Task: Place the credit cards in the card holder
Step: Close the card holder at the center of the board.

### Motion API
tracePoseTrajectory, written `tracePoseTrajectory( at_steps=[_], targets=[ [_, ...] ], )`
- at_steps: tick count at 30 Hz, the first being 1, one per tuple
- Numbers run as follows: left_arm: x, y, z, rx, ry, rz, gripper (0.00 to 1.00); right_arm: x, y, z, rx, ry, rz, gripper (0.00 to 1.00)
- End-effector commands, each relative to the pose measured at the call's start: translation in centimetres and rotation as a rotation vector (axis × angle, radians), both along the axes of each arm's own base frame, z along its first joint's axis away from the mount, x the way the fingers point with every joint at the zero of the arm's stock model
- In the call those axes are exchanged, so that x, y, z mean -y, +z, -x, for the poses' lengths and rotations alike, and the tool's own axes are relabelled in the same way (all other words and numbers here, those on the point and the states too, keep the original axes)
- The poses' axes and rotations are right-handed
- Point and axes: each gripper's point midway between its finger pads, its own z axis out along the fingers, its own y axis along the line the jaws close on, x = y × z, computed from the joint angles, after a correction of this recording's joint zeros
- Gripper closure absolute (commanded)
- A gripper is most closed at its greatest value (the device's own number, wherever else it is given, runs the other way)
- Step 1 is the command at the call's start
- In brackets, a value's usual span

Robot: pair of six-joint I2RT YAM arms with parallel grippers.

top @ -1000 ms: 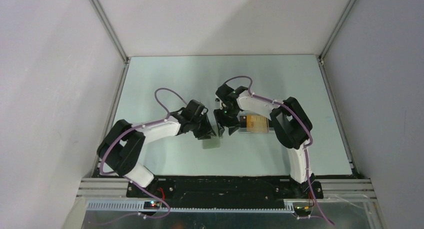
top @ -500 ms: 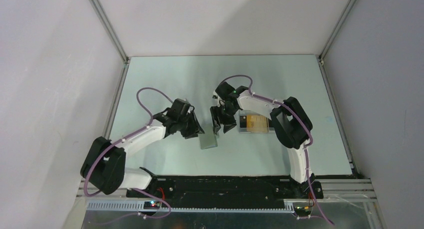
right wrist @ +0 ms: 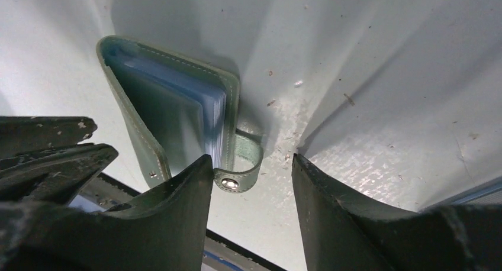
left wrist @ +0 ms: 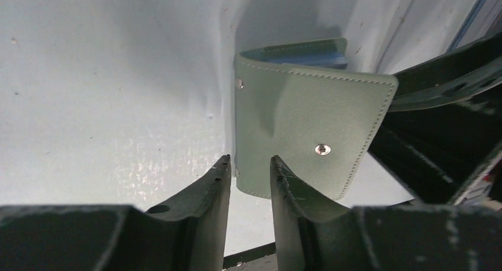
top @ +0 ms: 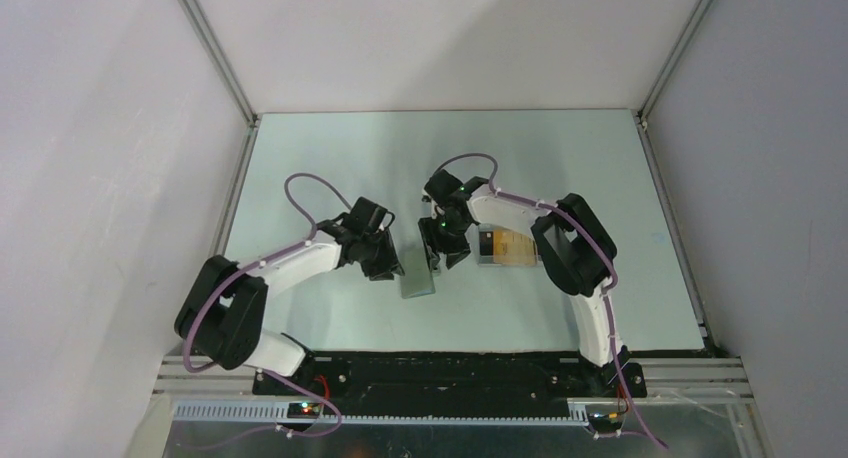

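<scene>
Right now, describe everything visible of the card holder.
The card holder is a small grey-green wallet, leather-like with stitched edges and two metal studs on its cover. It sits half open on the table, showing bluish-grey sleeves inside, its snap tab loose. The left gripper's jaws straddle one corner; the right gripper's jaws flank the tab. Contact is unclear.

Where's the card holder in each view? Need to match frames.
Top external: card holder mid-picture, slightly left of centre.
Left wrist: centre-right, green outer cover facing the camera.
Right wrist: left of centre, seen partly open.
Shared landmark: bluish inner sleeves, visible in both wrist views only.
</scene>
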Motion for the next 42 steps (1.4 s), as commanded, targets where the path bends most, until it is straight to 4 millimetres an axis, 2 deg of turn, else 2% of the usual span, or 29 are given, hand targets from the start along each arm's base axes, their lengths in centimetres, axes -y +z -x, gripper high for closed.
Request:
tracePoseTrajectory(
  at_steps=[1,7,13,21,29,36,42],
  targets=[
    [0.7,1.2,-1.5,0.050,-0.022,0.008,0.67,0.3,-0.5,-0.9,0.076,0.008,0.081,0.46],
    [0.8,1.1,-1.9,0.050,-0.017,-0.003,0.78,0.7,0.8,-1.3,0.118,-0.003,0.098,0.51],
    [1.9,1.4,-2.8,0.059,-0.035,-0.002,0.79,1.7,1.0,-1.6,0.123,-0.020,0.145,0.54],
    [2.3,-1.2,-2.7,-0.001,-0.064,-0.057,0.82,1.1,3.3,-1.7,0.068,-0.060,-0.023,0.54],
    [2.7,-2.8,-2.4,-0.055,-0.064,-0.072,0.84,1.5,2.9,-1.5,0.013,-0.083,-0.081,0.54],
    [2.7,-3.0,-2.3,-0.065,-0.056,-0.073,0.84,-0.2,3.9,-0.9,-0.056,-0.078,-0.236,0.54],
    [2.7,-3.0,-2.3,-0.067,-0.057,-0.072,0.84,0.2,3.8,-0.9,-0.042,-0.081,-0.185,0.55]
  ],
)
